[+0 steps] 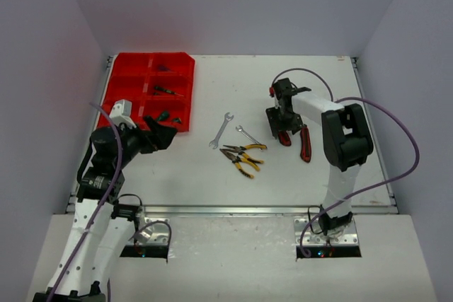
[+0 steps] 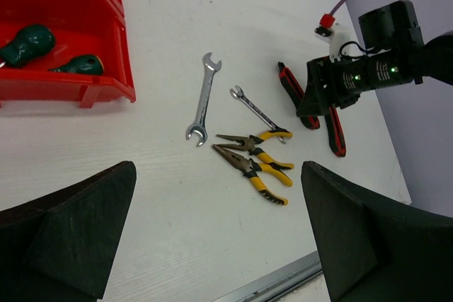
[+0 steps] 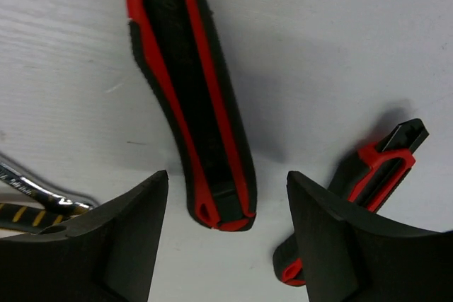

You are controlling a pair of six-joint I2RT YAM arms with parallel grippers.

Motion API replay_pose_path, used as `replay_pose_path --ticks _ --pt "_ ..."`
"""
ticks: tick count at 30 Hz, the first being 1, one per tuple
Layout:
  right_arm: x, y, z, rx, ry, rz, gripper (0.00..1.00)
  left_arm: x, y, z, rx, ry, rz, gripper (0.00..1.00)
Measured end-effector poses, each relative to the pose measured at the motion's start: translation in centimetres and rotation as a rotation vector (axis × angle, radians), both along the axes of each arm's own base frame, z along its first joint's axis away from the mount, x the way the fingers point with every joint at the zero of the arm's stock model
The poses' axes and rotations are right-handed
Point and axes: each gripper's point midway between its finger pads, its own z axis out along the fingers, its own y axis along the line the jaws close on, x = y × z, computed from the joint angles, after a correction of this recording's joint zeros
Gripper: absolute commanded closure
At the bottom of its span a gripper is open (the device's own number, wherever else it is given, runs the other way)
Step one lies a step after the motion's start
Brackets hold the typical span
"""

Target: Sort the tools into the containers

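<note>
The red-black cutters (image 1: 305, 143) lie on the white table at the right. My right gripper (image 1: 284, 130) is down at them, partly open and closing. In the right wrist view one cutter handle (image 3: 191, 97) ends between the fingers of my right gripper (image 3: 226, 183), with a gap on each side. The other handle (image 3: 375, 167) lies outside the right finger. Two silver wrenches (image 2: 203, 97) (image 2: 256, 112) and yellow-handled pliers (image 2: 258, 164) lie mid-table. The red tray (image 1: 131, 68) holds green-handled screwdrivers (image 2: 28, 40). My left gripper (image 2: 219, 245) is open and empty beside the tray.
The table's metal front edge (image 2: 283, 281) runs just below the left gripper. Grey walls enclose the table on three sides. The right arm's purple cable (image 1: 396, 132) loops along the right edge.
</note>
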Motion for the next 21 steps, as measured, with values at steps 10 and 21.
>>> replay_pose_path --ticks 10,21 --pt "-2.7 1.4 0.4 0.083 0.002 0.02 0.93 0.3 -1.5 -0.2 -0.032 0.019 -0.087 0.0" --pt "-8.0 15.6 16.1 0.68 -0.396 0.341 1.0 -0.4 -12.3 -0.2 -0.339 0.06 -0.464 0.06"
